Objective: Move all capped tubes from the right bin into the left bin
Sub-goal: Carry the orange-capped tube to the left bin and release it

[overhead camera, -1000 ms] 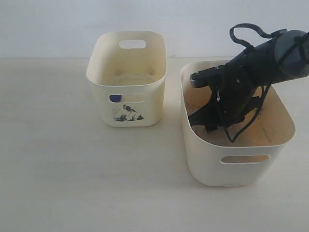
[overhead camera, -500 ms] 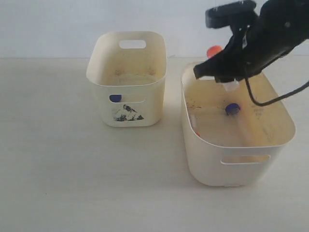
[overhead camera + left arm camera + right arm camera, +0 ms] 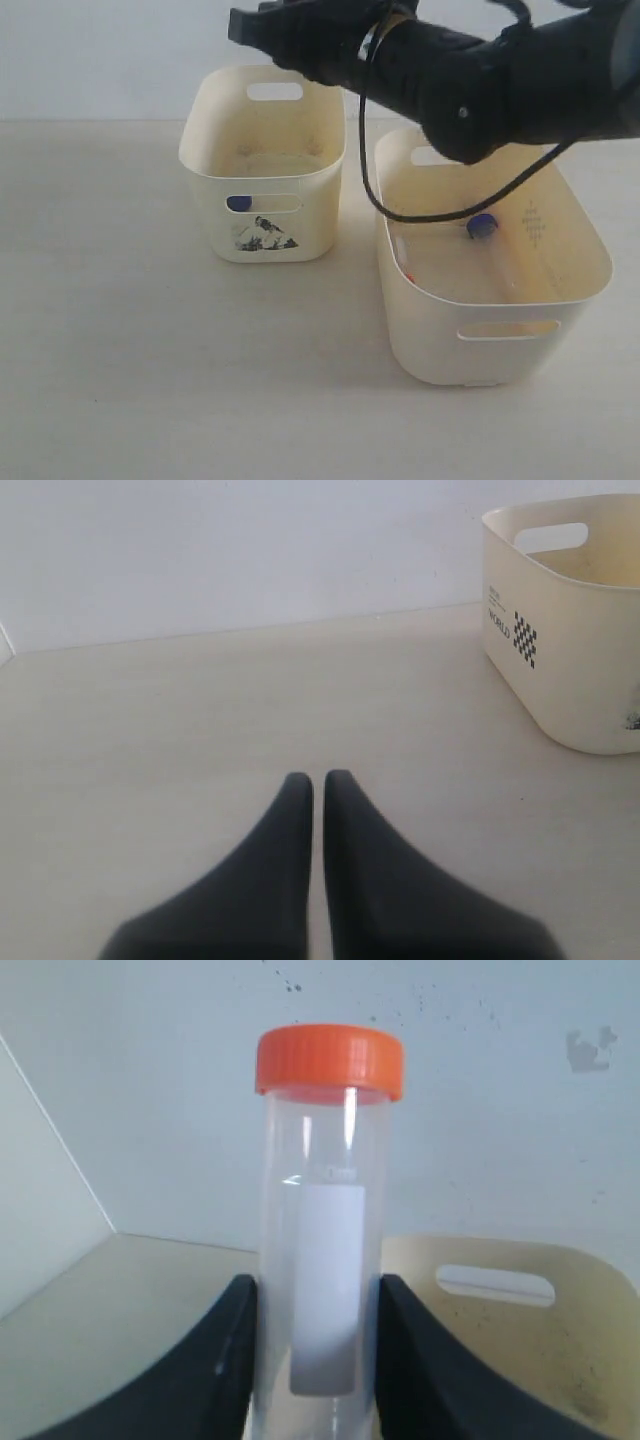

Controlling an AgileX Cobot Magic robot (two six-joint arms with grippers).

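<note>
My right gripper [image 3: 315, 1305] is shut on a clear tube [image 3: 325, 1210] with an orange-red cap [image 3: 330, 1060], held upright. In the exterior view that arm reaches across, its gripper [image 3: 247, 26] high over the left bin [image 3: 320, 210]; the held tube is hidden there. The left bin carries a black-and-white picture [image 3: 265, 235], and a blue cap [image 3: 238, 203] shows through its front slot. A blue-capped tube [image 3: 482, 226] lies in the right bin [image 3: 440, 340], with a bit of orange-red cap [image 3: 408, 277] by its left wall. My left gripper [image 3: 312, 780] is shut and holds nothing.
The two bins stand side by side on a pale table [image 3: 120, 350] before a white wall. The left wrist view has the left bin [image 3: 570, 650] with a small checkered label [image 3: 524, 638]. A black cable [image 3: 400, 212] hangs from the right arm over the right bin.
The right arm rose out of the right bin with the orange-capped tube and swung left, ending high above the left bin. The right bin's contents came into view.
</note>
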